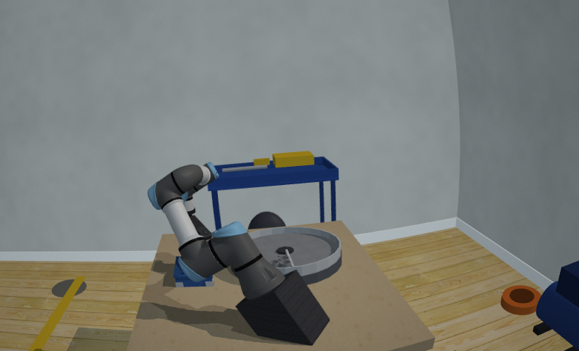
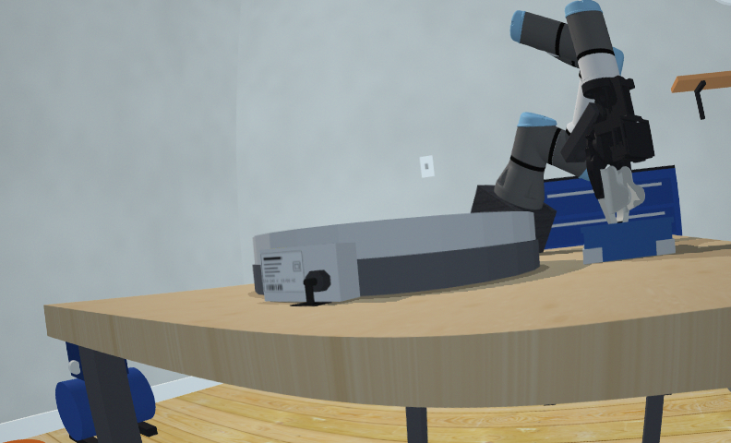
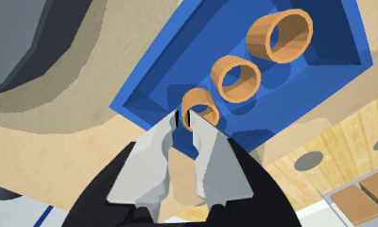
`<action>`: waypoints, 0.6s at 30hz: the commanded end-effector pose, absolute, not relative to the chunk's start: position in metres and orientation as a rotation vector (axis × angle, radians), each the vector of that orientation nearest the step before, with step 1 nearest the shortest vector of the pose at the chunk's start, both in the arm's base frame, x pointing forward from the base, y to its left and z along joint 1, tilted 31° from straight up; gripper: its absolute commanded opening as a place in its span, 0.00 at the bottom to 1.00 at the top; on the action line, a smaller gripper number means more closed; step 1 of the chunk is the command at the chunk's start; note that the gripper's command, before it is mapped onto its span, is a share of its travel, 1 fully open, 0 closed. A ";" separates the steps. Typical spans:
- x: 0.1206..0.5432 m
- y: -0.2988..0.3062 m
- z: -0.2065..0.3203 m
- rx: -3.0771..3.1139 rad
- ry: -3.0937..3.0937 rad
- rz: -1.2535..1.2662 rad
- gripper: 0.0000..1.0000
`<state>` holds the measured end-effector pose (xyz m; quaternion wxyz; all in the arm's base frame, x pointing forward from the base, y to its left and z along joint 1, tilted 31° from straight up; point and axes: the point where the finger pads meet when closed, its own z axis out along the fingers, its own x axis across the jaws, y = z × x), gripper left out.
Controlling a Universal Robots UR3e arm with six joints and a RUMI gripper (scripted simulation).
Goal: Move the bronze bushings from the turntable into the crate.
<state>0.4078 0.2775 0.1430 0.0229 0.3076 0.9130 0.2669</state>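
The blue crate [image 1: 194,283] [image 2: 628,241] [image 3: 150,61] holds three bronze bushings: a large one [image 3: 259,39], a middle one [image 3: 218,79] and a smaller one [image 3: 191,98]. My gripper [image 2: 617,221] [image 3: 182,111] is low over the crate, its fingers open by only a narrow gap, holding nothing. The tips are at the near-left rim of the smaller bushing; whether they touch it is unclear. In the top view the arm hides the gripper. The round grey turntable [image 1: 337,259] [image 2: 446,236] [image 3: 11,38] bears several small grey bushings beside its guide bar; the arm partly covers them.
The turntable's raised wall stands near the crate. A grey box with a plug [image 2: 344,274] sits on its side. A blue cart [image 1: 275,175] with yellow boxes stands behind the table. The black arm base [image 1: 284,311] stands at the table's near side in the top view.
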 end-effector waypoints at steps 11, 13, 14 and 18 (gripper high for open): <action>0.405 0.269 0.160 0.950 2.822 0.828 0.06; 0.404 0.266 0.166 0.950 2.822 0.828 0.06; 0.403 0.264 0.170 0.950 2.822 0.828 0.06; 0.401 0.260 0.177 0.950 2.822 0.828 0.06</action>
